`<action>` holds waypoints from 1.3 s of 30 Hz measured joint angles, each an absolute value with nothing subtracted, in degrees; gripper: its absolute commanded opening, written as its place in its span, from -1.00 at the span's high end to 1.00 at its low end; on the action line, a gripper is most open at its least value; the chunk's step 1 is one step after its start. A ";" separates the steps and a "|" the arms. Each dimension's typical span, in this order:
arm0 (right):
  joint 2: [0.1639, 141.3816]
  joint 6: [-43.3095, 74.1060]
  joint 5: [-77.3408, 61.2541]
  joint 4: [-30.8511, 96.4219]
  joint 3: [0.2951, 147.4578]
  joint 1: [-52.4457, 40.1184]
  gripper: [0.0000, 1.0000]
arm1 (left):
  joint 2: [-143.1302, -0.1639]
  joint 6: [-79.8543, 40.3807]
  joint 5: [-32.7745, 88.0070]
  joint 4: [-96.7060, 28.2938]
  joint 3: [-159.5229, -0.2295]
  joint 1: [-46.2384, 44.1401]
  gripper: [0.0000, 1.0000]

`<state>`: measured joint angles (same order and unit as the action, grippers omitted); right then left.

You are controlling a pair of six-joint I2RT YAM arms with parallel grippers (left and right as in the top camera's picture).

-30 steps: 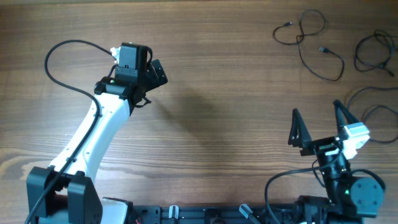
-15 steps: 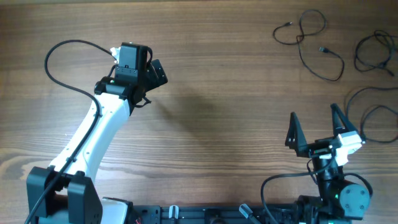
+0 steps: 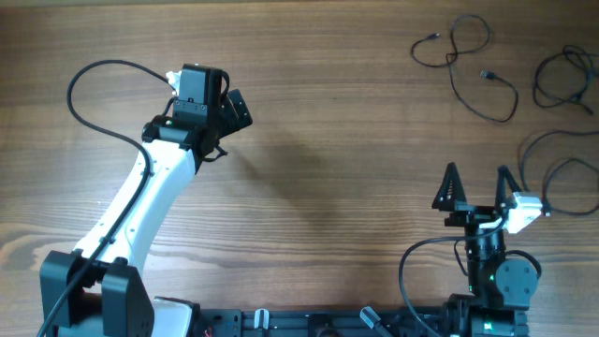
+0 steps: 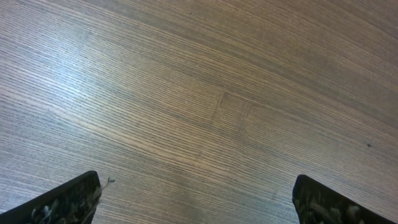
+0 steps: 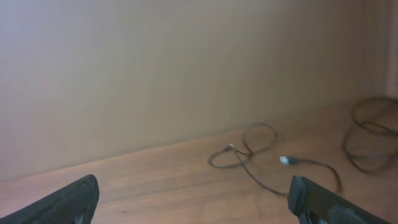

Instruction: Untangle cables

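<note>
Thin black cables lie as separate loose loops at the far right of the table. One looped cable (image 3: pixel 468 61) with small plug ends is also in the right wrist view (image 5: pixel 261 152). A second bunch (image 3: pixel 564 77) lies at the right edge, and a third loop (image 3: pixel 562 168) lies below it. My right gripper (image 3: pixel 479 185) is open and empty, about midway between the front and back edges, left of the third loop and apart from every cable. My left gripper (image 3: pixel 229 108) is open and empty over bare wood left of centre; its fingertips frame bare table (image 4: pixel 196 199).
The wooden table (image 3: pixel 337 140) fills the view. The left arm's thick black cable (image 3: pixel 94 103) arcs at the far left. The arm bases and a black rail (image 3: pixel 309 323) line the front edge.
The right arm has drawn back toward its base and turned, so its open fingers now point more straight up the table. The left arm and the cables have not moved.
</note>
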<state>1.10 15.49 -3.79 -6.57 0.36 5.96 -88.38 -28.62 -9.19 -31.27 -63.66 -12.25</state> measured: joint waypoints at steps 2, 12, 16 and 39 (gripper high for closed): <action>1.04 16.27 -2.24 -4.23 0.36 5.96 -1.00 | -88.38 -28.62 -9.19 -31.29 -63.66 -12.25 -1.00; 0.99 9.78 -1.93 0.03 0.36 5.96 -1.00 | -88.38 -28.62 -9.19 -31.27 -63.66 -12.25 -1.00; 0.99 8.82 -2.11 0.03 0.36 5.96 -1.00 | -88.38 -28.62 -9.19 -31.27 -63.66 -12.25 -1.00; 0.99 8.67 -2.11 0.03 0.34 5.96 -1.00 | -88.38 -28.60 -9.50 -26.04 -63.61 -12.25 -0.99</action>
<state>0.99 8.67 -2.11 0.03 0.34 5.96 -88.38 -28.60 -9.50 -26.04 -63.61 -12.25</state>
